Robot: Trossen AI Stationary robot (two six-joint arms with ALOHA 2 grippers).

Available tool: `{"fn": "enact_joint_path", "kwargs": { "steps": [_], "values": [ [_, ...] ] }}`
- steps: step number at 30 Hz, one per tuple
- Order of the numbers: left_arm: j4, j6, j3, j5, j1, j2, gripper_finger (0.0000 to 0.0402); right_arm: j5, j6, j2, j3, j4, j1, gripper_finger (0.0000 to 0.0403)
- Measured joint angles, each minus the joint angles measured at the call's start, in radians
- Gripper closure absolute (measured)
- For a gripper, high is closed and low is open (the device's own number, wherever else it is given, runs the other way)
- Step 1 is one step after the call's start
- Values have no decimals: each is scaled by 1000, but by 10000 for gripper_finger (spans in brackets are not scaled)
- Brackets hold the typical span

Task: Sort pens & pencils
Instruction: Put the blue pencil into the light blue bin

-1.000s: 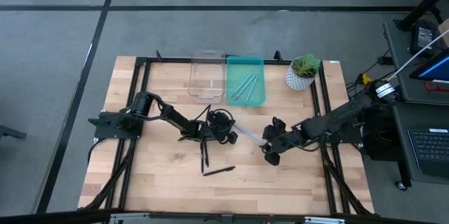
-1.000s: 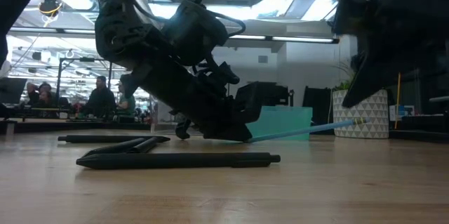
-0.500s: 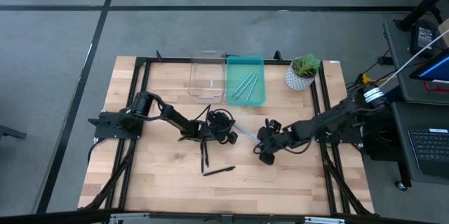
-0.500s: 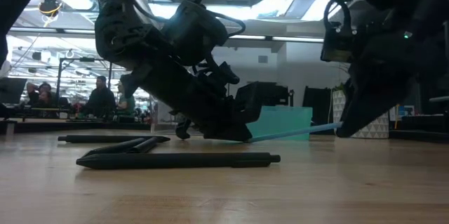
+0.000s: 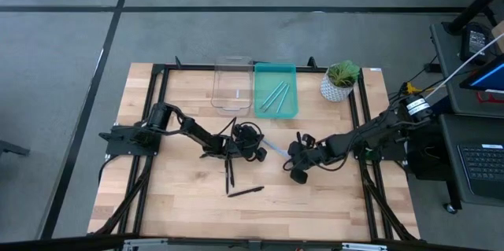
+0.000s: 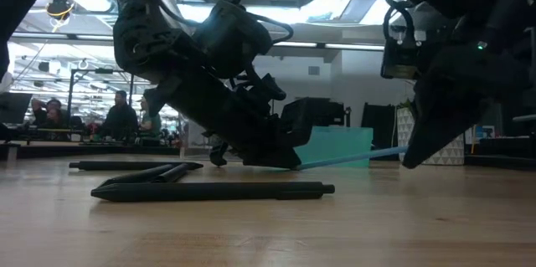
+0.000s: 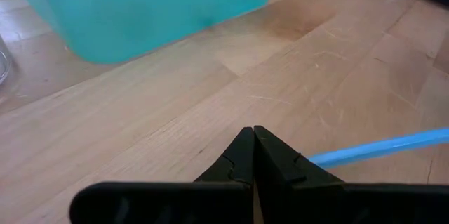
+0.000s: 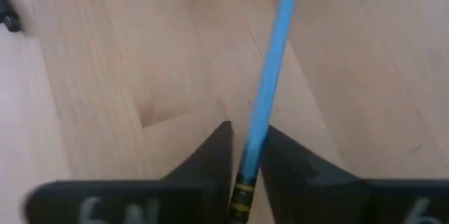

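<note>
A blue pencil spans between my two grippers at mid-table. In the low view it slants up toward the right. My left gripper is shut at the pencil's left end. My right gripper is closing around its banded right end. Three black pens lie flat on the table, nearer the front. A teal bin at the back holds several pencils. A clear bin stands to its left. My left gripper has the pencil's left end; the shaft comes out from behind one shut finger, which hides the place of contact. The fingers slant down toward the table. The pencil stands out toward the table's right, its far end raised. My right gripper is closing on the pencil near its banded end between its two fingers. The fingers lie along the pencil, coming from the table's right and slanting down. The pencil runs on ahead toward my left gripper.
A potted plant stands at the back right, next to the teal bin. The black frame rails run along both table sides. Bare wood lies at the front right. People sit in the room behind.
My right gripper has gone toward the table's left and a little down, up to the pencil's raised free end, and now has that end between its fingers. The pencil and my left gripper have stayed where they were.
</note>
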Motion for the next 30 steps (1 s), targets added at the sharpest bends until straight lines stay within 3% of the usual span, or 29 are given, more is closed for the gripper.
{"fn": "enact_joint_path", "kwargs": {
  "steps": [4,16,24,27,30],
  "values": [
    [0,5,0,1,0,0,397,2,1,-5,0,6,-1,383],
    [12,92,-6,17,-5,-35,381,-52,3,-5,1,2,1,383],
    [-69,224,-3,-37,-25,-274,334,-8,23,-21,0,4,0,383],
    [-192,241,-2,-76,-45,-412,325,63,27,-56,0,8,0,383],
    [-324,236,-2,-94,-60,-523,324,200,61,-105,0,10,-12,383]
  ]
}}
